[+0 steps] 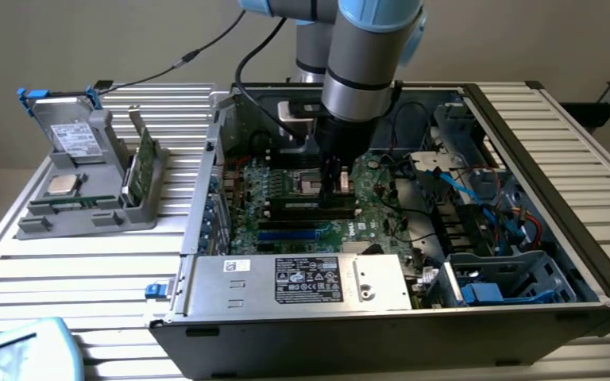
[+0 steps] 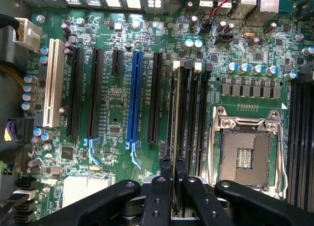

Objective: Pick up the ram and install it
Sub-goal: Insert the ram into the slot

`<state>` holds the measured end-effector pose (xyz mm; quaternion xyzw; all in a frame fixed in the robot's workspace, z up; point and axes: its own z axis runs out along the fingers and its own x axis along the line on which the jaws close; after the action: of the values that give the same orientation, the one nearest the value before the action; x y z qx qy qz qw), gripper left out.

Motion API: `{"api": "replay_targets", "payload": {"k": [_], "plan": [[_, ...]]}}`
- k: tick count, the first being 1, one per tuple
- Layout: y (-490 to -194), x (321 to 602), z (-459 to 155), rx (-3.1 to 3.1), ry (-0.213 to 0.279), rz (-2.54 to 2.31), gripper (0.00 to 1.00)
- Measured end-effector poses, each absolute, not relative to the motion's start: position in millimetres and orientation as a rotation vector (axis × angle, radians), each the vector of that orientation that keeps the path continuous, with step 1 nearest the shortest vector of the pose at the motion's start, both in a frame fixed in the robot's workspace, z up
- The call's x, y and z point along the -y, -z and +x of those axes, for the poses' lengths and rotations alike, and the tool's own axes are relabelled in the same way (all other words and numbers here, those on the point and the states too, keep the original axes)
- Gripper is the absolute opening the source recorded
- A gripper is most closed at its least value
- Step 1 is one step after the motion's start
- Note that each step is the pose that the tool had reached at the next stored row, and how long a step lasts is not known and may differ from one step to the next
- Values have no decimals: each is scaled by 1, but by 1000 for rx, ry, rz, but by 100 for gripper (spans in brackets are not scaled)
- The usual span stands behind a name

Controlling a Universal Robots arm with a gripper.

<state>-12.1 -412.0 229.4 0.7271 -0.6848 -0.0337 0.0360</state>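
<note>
The ram (image 2: 172, 113) shows edge-on as a thin pale-edged stick running along the memory slots (image 2: 189, 113) beside the open processor socket (image 2: 244, 155). My gripper (image 2: 173, 169) is shut on its near end, one black finger on each side. Whether the stick is seated in its slot or just above it I cannot tell. In the exterior view my gripper (image 1: 338, 189) points straight down into the open computer case (image 1: 559, 198), over the motherboard's middle.
Black and blue expansion slots (image 2: 134, 98) lie beside the memory slots. The power supply (image 1: 295, 282) fills the case's near side and cables (image 1: 475, 198) its right. Outside, on the exterior view's left, a grey holder (image 1: 83, 214) carries a green card (image 1: 140, 163) and a silver chip (image 1: 63, 185).
</note>
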Motion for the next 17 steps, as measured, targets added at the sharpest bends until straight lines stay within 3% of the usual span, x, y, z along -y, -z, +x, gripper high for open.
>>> {"api": "replay_targets", "payload": {"k": [17], "plan": [[-227, 412, -13, 2119, 102, 2217, 14]]}}
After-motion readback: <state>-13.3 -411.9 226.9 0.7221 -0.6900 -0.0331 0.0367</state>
